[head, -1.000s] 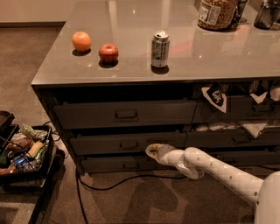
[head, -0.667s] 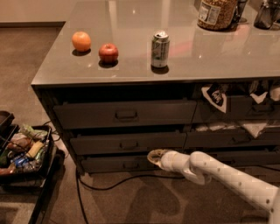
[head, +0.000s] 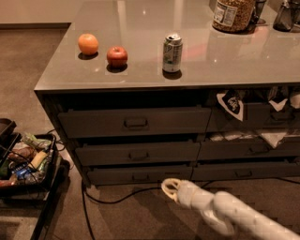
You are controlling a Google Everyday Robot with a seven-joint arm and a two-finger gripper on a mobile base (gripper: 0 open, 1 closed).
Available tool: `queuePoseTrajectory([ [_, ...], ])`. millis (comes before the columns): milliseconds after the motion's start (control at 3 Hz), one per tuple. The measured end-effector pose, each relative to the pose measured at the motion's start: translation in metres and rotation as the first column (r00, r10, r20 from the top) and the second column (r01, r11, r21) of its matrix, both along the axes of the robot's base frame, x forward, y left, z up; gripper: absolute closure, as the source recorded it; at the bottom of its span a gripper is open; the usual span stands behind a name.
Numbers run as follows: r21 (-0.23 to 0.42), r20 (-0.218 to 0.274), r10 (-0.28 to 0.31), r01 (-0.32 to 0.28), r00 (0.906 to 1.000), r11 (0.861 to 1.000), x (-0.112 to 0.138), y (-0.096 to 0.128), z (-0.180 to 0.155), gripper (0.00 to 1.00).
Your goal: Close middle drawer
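The middle drawer [head: 138,153] is the dark grey front with a small bar handle, second in the left stack under the counter. Its front sits about level with the drawers above and below it. My gripper [head: 169,187] is at the end of the white arm, low over the carpet, in front of the bottom drawer [head: 139,176] and below the middle drawer. It touches neither drawer and holds nothing that I can see.
On the grey countertop [head: 197,70] are an orange [head: 88,44], an apple [head: 117,56], a soda can [head: 172,52] and a jar [head: 233,14]. The right-hand drawers [head: 248,117] have bags hanging out. A black bin of items [head: 26,161] stands at the left. A cable [head: 117,199] lies on the floor.
My gripper has drawn back from the middle drawer's front. The middle drawer front has not visibly moved.
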State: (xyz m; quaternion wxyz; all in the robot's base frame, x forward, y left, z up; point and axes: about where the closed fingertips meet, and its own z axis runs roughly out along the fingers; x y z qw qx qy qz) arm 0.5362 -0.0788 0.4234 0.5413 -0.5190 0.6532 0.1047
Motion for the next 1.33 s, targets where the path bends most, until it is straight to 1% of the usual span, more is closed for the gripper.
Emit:
queuePoseTrajectory([
  [333, -0.031, 0.004, -0.128, 0.128, 0.9918, 0.991, -0.045, -0.029, 0.031, 1.00],
  [667, -0.065, -0.066, -0.186, 0.182, 0.9803, 0.981, -0.103, -0.053, 0.064, 1.00],
  [1000, -0.084, -0.151, -0.197, 0.186, 0.9689, 0.979, -0.123, -0.087, 0.095, 1.00],
  [1333, -0.132, -0.145, -0.114, 0.095, 0.9828, 0.987, -0.114, -0.114, 0.122, 1.00],
])
